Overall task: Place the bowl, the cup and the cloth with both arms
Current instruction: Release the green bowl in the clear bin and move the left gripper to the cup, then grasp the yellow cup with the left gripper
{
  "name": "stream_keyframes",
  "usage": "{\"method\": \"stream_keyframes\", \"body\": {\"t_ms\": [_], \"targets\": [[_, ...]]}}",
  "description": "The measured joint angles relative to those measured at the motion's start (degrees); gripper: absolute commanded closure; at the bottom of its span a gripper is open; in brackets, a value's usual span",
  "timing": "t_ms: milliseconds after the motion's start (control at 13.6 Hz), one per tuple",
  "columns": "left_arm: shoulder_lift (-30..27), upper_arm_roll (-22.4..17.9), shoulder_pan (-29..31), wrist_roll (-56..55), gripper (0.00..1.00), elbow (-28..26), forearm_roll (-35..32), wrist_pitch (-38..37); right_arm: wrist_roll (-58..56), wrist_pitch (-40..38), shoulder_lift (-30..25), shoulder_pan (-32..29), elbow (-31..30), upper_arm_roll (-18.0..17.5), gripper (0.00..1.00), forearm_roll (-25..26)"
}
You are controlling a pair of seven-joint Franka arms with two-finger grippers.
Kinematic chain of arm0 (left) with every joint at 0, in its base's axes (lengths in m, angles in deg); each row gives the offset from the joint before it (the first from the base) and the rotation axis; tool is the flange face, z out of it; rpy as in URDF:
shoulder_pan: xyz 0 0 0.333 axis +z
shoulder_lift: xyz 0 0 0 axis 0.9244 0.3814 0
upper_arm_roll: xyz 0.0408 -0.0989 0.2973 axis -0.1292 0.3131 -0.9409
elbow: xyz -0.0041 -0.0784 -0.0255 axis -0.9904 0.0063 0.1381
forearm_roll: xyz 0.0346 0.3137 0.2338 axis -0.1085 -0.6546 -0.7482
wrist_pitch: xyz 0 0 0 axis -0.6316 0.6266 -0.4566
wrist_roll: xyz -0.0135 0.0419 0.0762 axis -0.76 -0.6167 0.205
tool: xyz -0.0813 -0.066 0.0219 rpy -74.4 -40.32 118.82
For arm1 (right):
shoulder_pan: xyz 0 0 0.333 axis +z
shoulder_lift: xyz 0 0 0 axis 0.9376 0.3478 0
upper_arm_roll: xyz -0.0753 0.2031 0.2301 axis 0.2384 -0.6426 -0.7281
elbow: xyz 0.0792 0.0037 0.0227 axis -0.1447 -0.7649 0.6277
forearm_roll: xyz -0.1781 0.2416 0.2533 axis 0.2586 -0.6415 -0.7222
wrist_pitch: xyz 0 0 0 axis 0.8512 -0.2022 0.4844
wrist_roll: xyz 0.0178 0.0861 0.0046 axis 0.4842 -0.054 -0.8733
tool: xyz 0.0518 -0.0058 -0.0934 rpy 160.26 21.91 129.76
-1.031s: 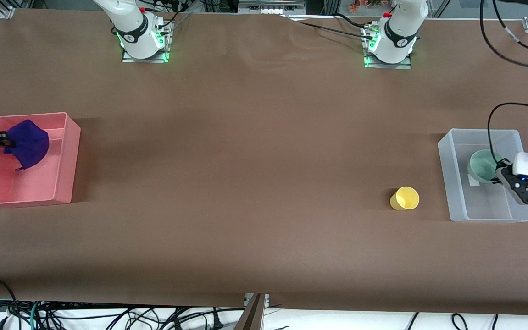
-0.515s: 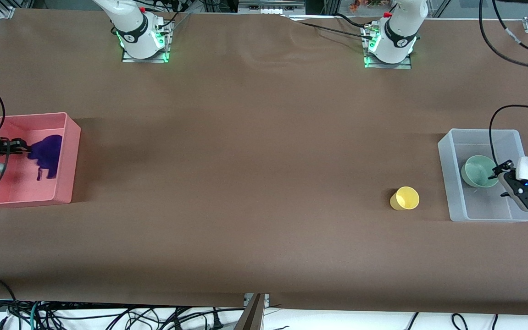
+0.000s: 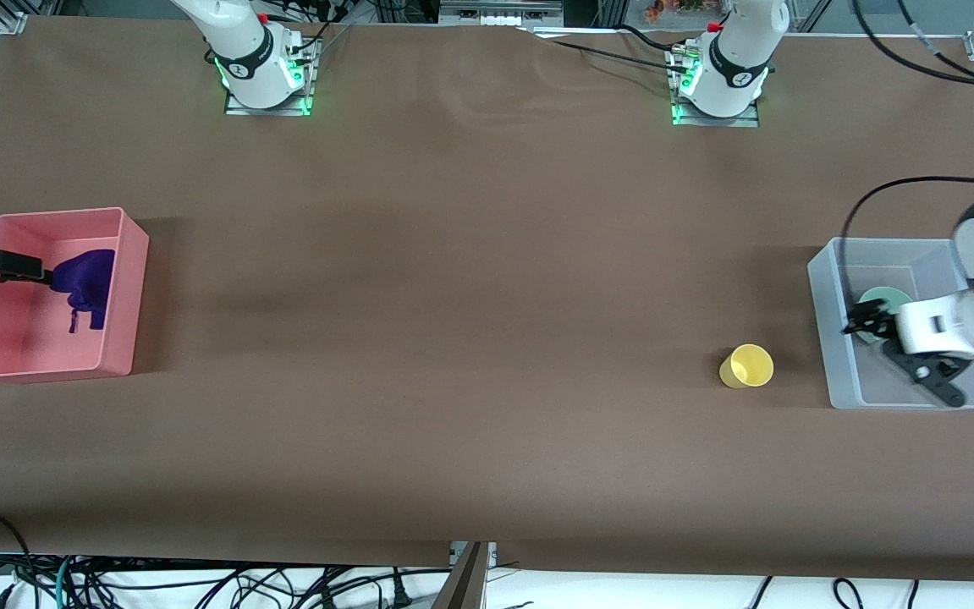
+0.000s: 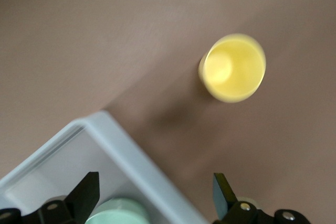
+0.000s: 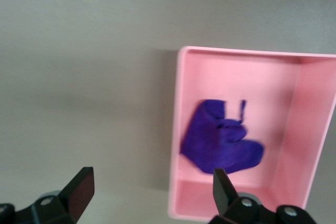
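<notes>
The pale mint-green bowl (image 3: 878, 299) sits in the clear bin (image 3: 825, 338) at the left arm's end of the table; its rim shows in the left wrist view (image 4: 116, 211). My left gripper (image 3: 865, 320) is open and empty over the bowl and the bin's wall (image 4: 142, 177). The yellow cup (image 3: 746, 365) stands upright on the table beside the bin and shows in the left wrist view (image 4: 233, 67). The purple cloth (image 3: 87, 283) lies in the pink bin (image 3: 127, 288). My right gripper (image 3: 30, 269) is open and empty over that bin; its wrist view shows the cloth (image 5: 220, 140).
The pink bin (image 5: 178, 129) sits at the right arm's end of the table. The brown table mat (image 3: 453, 296) lies bare between the two bins. Both arm bases (image 3: 262, 72) stand along the table's back edge. Cables hang past the front edge.
The cloth left my right gripper and dropped into the pink bin. The bowl left my left gripper and now sits in the clear bin; that gripper swung over the bin toward the cup.
</notes>
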Motion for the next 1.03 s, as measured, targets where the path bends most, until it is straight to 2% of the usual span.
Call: {"method": "stream_keyframes", "body": {"t_ms": [147,294,368,442,810,1031], "targets": [[2.9,0.0,-2.9,-7.6,0.22,1.0,0.0,2.6,7.9,-3.1,-4.0,0.7,0.4,-6.8,0.0,2.6],[6.7,0.0,-4.8,-13.5,0.25,1.6,0.0,8.5,10.1,-6.0,-7.7,1.1,0.4,-10.6,0.0,3.0],[8.5,0.0,-5.4,-15.9,0.38,1.8,0.0,11.4,10.2,-6.8,-9.1,1.0,0.4,-11.3,0.0,3.2],[10.0,0.0,-5.9,-17.0,0.46,1.9,0.0,13.7,10.1,-7.0,-10.0,1.0,0.4,-11.3,0.0,3.3],[13.3,0.0,-6.2,-18.1,0.45,2.1,0.0,15.5,9.7,-6.8,-12.6,-0.5,0.1,-9.5,0.0,3.4],[13.2,0.0,-6.3,-18.1,0.37,2.3,0.0,14.3,9.7,-8.5,-13.4,-0.4,-0.2,-9.6,0.0,4.2]]}}
